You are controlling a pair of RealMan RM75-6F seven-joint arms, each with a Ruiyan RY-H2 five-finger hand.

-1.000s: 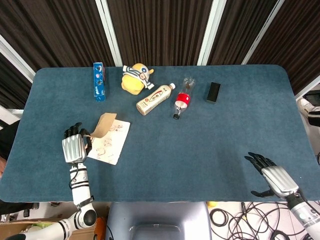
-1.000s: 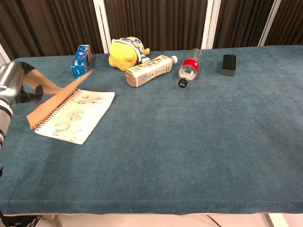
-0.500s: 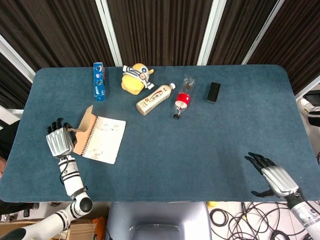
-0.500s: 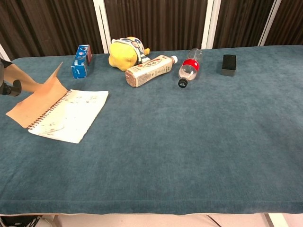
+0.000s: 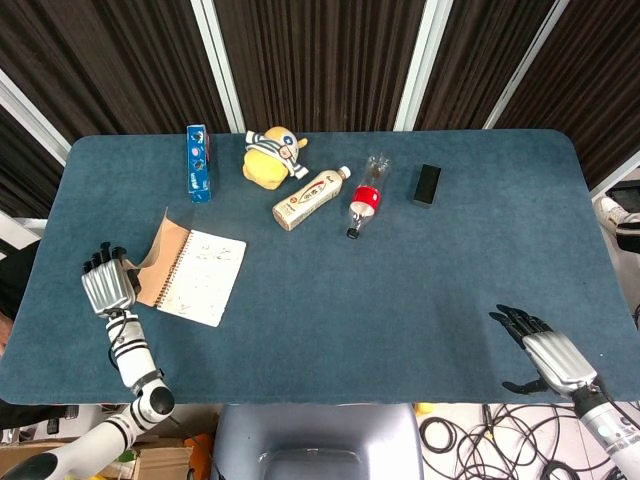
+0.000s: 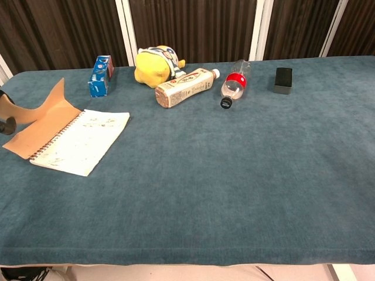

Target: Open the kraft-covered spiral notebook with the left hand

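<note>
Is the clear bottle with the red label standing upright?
No, the bottle lies on its side on the table, beside the milk-tea bottle.

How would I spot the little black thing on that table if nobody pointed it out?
Start at the blue table and look along its far edge, where a row of things lies. The black box is the last one on the right, just past the bottle. It is the only plain, dark, unlabelled item there.

Spiral notebook (image 5: 200,276) open near table's left edge, kraft cover (image 5: 161,255) curled upward.
</note>
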